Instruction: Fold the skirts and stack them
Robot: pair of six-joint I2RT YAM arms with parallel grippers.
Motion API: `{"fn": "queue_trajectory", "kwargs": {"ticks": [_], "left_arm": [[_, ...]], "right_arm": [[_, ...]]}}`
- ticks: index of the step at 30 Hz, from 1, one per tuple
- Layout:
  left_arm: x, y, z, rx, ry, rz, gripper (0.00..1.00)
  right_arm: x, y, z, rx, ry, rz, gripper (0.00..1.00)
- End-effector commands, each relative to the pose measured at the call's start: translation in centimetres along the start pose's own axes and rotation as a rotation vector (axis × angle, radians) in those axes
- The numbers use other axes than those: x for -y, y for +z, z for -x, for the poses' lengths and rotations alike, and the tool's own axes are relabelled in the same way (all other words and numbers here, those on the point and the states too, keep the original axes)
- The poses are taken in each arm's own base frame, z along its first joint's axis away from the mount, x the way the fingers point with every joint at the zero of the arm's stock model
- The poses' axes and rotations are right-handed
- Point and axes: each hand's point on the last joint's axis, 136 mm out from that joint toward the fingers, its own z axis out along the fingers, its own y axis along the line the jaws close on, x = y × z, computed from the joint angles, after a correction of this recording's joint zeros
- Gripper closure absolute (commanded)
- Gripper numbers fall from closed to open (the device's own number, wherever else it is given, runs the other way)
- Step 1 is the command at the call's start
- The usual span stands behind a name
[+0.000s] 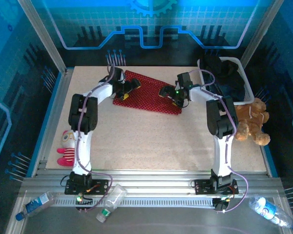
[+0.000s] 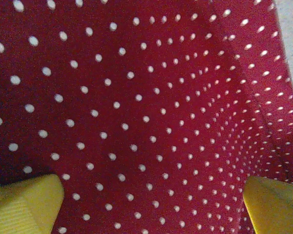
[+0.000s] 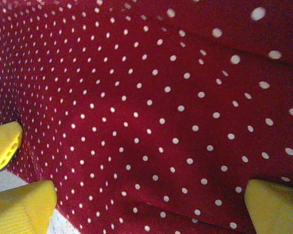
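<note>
Matt woven cloth is shown by the red white-dotted skirt point(image 1: 150, 93), and a matt, faintly speckled surface by the flat beige tabletop point(image 1: 151, 141).

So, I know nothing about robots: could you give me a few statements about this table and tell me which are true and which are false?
1. The red dotted skirt lies on the table, under the left gripper and the right gripper. True.
2. Both grippers are clamped shut on the cloth. False: both are open, fingers wide apart over it.
3. The brown teddy bear sits at the table's left edge. False: it is at the right edge, beside the white basket; the pink-and-white doll is on the left.
4. The white basket holds dark cloth. True.
</note>
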Motion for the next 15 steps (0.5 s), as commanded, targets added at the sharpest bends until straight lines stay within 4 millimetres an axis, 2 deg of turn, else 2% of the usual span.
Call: {"fn": "queue_trajectory", "kwargs": {"ticks": [1,3,7,10,12,15], "left_arm": [[-3.8,0.5,-4.5,-0.091,-0.05,0.068,0.01],[-5.0,-0.2,-6.1,-0.118,-0.046,0.095,0.01],[-4.5,-3.3,-8.1,-0.118,-0.043,0.067,0.01],[-1.9,-6.8,-8.1,-0.074,-0.031,0.003,0.01],[0.7,-8.8,-7.7,-0.038,-0.007,-0.058,0.01],[3.8,-10.0,-6.1,0.004,0.024,-0.117,0.01]], "right_arm": [[1.7,0.2,-4.4,-0.152,-0.038,-0.023,0.0],[2.3,-0.2,-5.3,-0.183,-0.052,-0.027,0.0],[1.9,-2.4,-6.0,-0.184,-0.092,-0.012,0.0],[0.2,-4.5,-5.5,-0.141,-0.104,0.028,0.0],[-1.2,-5.5,-4.8,-0.106,-0.102,0.061,0.0],[-3.1,-5.4,-3.4,-0.059,-0.091,0.106,0.0]]}}
